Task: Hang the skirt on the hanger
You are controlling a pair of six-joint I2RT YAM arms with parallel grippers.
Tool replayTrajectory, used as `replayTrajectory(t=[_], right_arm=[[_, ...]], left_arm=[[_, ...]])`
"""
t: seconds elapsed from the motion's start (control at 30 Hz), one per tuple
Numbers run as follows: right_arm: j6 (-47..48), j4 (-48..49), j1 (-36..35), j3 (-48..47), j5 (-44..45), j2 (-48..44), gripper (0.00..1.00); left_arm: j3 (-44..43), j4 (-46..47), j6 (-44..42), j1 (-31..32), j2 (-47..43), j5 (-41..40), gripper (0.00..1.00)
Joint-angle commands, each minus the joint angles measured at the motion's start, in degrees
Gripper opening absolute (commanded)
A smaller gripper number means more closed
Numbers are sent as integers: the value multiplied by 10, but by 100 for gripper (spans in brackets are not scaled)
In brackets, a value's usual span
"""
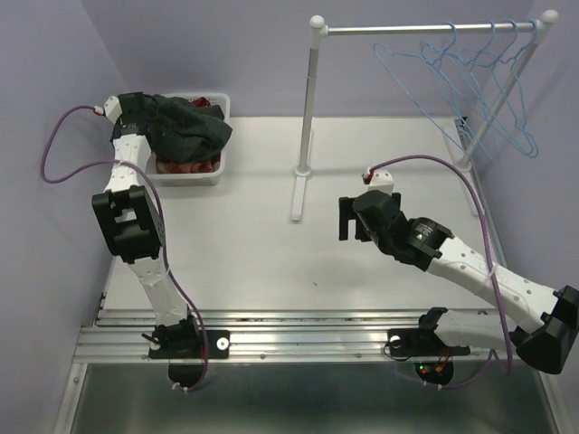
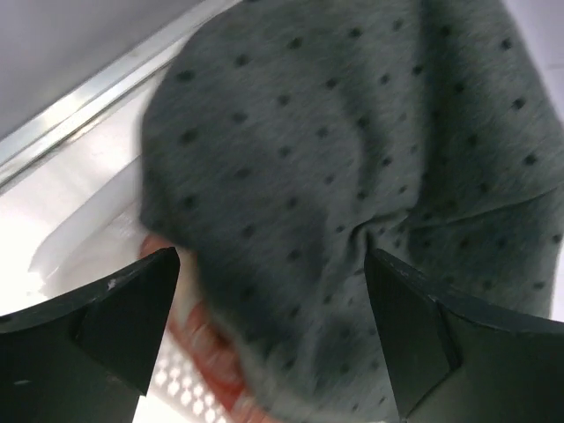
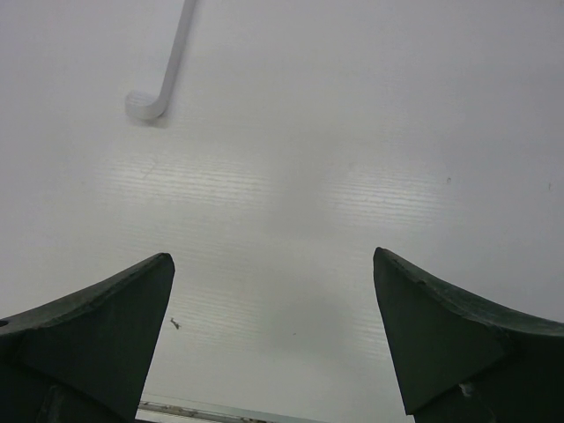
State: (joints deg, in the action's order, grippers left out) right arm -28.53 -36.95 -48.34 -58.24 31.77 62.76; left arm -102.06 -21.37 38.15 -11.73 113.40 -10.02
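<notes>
The dark charcoal skirt (image 1: 192,128) with small dots lies bunched on top of a white basket (image 1: 185,179) at the far left. My left gripper (image 1: 152,119) is at the basket, partly against the cloth. In the left wrist view its jaws stand wide apart, and the skirt (image 2: 352,176) fills the space between and beyond them (image 2: 273,264). I cannot tell if the fingers touch the cloth. Several light-blue wire hangers (image 1: 479,81) hang on the rail at the far right. My right gripper (image 1: 348,220) is open and empty over the bare table (image 3: 273,264).
A red garment (image 2: 189,339) lies under the skirt in the basket. The white rack's near post (image 1: 308,117) stands mid-table, and its foot shows in the right wrist view (image 3: 163,79). The rail runs to the right wall. Purple walls close in on the left and back.
</notes>
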Motion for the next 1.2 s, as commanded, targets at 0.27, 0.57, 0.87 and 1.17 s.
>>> replayTrajectory(t=[0.27,0.57,0.87,1.17], right_arm=[[24,44,3,-29,13,59,100],[5,87,3,5,-10,53,100],[-18,99,3,50,-58,-17,100],[-57,64,3,101,-65,-163,100]], left_arm=[[-95,22,-6,3,31,155,0],[-26,22,22,60,-202,149,0],[-52,34,43,244,-350,106,0],[-110,84,70,504,-323,32,0]])
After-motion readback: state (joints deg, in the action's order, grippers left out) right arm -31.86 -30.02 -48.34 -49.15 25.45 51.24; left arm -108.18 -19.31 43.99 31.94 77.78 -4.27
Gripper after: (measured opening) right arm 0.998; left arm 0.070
